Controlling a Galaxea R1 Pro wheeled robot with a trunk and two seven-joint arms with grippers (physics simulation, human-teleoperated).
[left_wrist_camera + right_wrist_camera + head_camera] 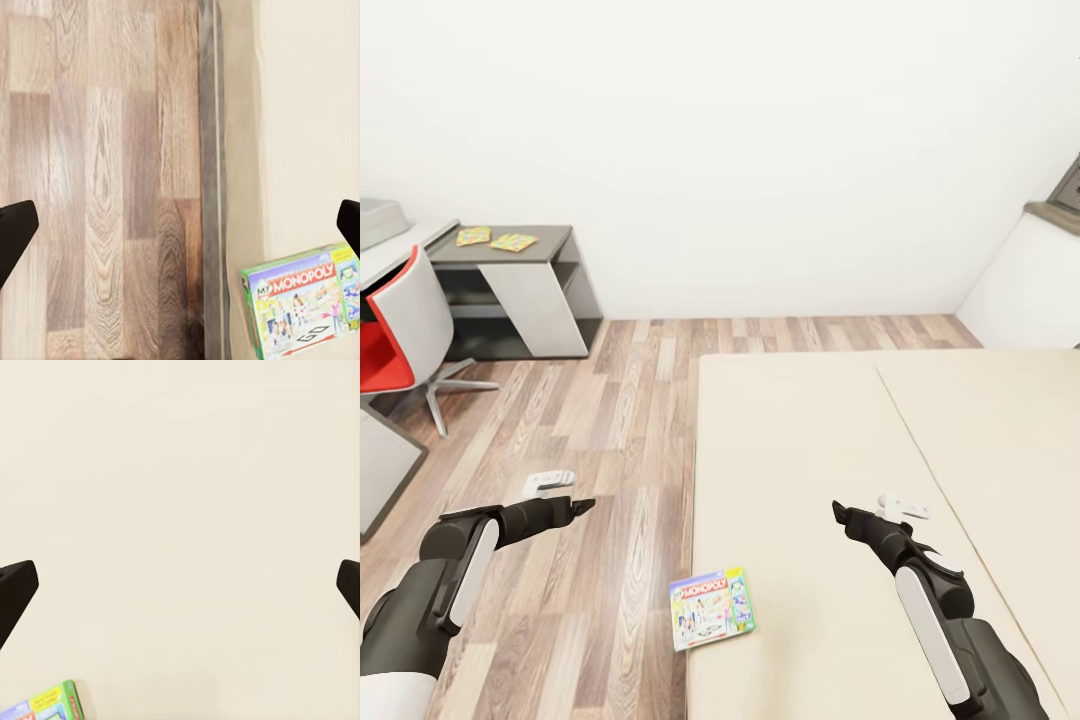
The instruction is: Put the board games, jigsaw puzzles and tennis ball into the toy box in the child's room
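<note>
A green-edged board game [710,608] lettered MONOPOLY lies flat on the bed [880,450], at the mattress's near left edge. The left wrist view shows this game [304,307] beside the bed's grey frame, and its corner [45,706] also shows in the right wrist view. My left gripper [582,506] hangs open over the wood floor, left of the bed. My right gripper [840,512] hangs open over bare mattress, right of the game. Two jigsaw puzzles [473,236] [513,241] lie on the dark grey table [550,240] at the far left. A pale grey toy box [380,220] shows at the left edge.
A red and white swivel chair [395,330] stands by the table at the left. Wood plank floor [620,400] runs between the table and the bed. A white wall closes the far side, with a dark-framed window ledge [1060,205] at the right.
</note>
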